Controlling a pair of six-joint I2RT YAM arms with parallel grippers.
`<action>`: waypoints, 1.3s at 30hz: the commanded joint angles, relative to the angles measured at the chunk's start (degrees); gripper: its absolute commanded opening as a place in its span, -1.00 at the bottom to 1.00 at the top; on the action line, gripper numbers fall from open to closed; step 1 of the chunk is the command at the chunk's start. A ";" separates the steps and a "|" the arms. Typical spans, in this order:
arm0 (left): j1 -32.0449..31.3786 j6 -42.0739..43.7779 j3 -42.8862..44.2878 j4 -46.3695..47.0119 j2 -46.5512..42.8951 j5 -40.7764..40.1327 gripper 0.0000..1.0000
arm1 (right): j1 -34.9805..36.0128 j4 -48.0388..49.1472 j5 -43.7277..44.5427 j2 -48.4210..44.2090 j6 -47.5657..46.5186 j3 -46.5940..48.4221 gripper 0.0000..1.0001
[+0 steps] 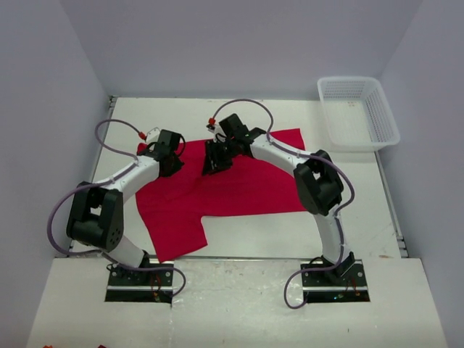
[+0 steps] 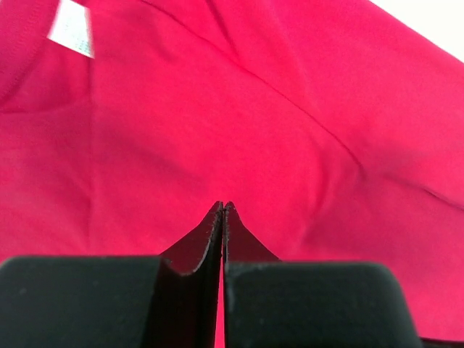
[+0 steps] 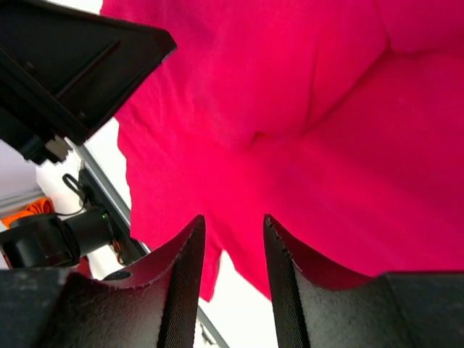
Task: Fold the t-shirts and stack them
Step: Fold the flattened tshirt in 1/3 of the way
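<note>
Hanging over the t-shirt (image 1: 239, 185), left fingers (image 2: 192, 250) press together, right fingers (image 3: 181, 275) spread; basket (image 1: 382, 119) stands apart.

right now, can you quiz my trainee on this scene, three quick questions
1. True or false: the bright red cloth t-shirt lies spread on the white table, outside the white plastic mesh basket.
2. The left gripper has its fingers closed together. The right gripper has its fingers: A) standing apart B) clamped on the basket C) out of view
3. Fill in: the small white neck label shows in the ___ wrist view.
Key: 1 true; 2 A; 3 left.
</note>
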 commanded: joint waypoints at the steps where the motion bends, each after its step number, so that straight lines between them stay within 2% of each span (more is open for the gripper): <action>1: 4.32 2.97 0.78 1.44 0.68 -0.49 -1.00 | 1.36 -0.70 -2.89 3.24 -0.30 5.73 -0.20; 7: 7.85 4.81 0.42 2.32 3.58 1.00 -1.00 | 1.97 -0.26 -4.48 8.42 0.22 10.03 -0.18; 26: 8.11 6.13 -0.45 5.84 7.36 5.49 -1.00 | 3.03 1.85 -3.16 16.69 2.77 14.17 -0.19; 31: 8.81 6.48 -1.60 6.02 7.53 5.75 -1.00 | 3.12 3.78 -1.58 15.47 4.87 12.33 -0.19; 39: 9.52 6.40 -1.60 6.63 9.12 6.98 -1.00 | 3.47 -0.87 4.75 13.62 6.82 12.50 -0.19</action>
